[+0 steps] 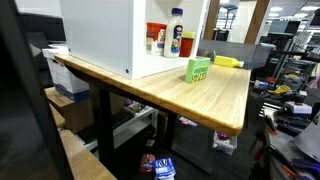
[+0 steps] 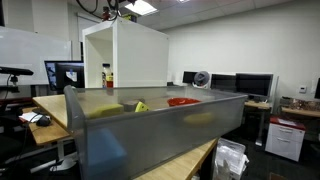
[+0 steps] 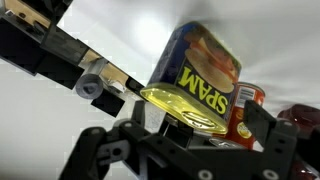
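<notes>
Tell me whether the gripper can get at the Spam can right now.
Probably yes. In the wrist view the Spam can sits right before the gripper with nothing between, jaws apparently spread either side. A red can stands close beside it.

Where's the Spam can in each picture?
Wrist view: the Spam can fills the middle, with a red can right beside it.
Exterior view: too small to pick out for sure among the bottles inside the white cupboard.
Exterior view: not visible; the white cupboard and a grey bin on the table show.
Shared landmark: the white cupboard, seen in both exterior views.
</notes>
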Motion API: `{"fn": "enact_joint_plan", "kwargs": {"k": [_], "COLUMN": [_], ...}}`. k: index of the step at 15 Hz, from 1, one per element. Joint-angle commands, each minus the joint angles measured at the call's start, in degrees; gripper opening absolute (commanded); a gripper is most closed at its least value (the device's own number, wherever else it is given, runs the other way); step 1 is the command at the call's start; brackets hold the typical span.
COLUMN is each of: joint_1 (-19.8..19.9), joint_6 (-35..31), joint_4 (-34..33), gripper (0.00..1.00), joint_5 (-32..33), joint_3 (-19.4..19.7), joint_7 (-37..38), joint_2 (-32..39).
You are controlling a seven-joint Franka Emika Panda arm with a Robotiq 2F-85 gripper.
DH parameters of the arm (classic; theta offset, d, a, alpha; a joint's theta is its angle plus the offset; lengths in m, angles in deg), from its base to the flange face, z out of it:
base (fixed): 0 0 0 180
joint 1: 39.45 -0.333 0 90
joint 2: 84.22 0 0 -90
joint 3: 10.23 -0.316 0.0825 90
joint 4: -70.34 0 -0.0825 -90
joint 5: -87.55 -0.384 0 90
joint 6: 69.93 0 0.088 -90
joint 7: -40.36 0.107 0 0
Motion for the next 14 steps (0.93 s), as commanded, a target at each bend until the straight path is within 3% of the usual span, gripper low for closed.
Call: {"fn": "enact_joint_plan", "kwargs": {"k": [1, 8, 14], "joint_1": [0.7, 1.0, 1.8], "joint_6": [1.2, 7.1, 10.0], "joint_4": [-1.1, -1.5, -2.1], "gripper": [1.0, 1.0, 1.0], "joint_5": [-0.2, 0.3, 7.8], "joint_3": [-1.3, -2.0, -3.9], "joint_7": [-4.8, -9.8, -2.3], "joint_2": [0.6, 1.5, 0.3]}}
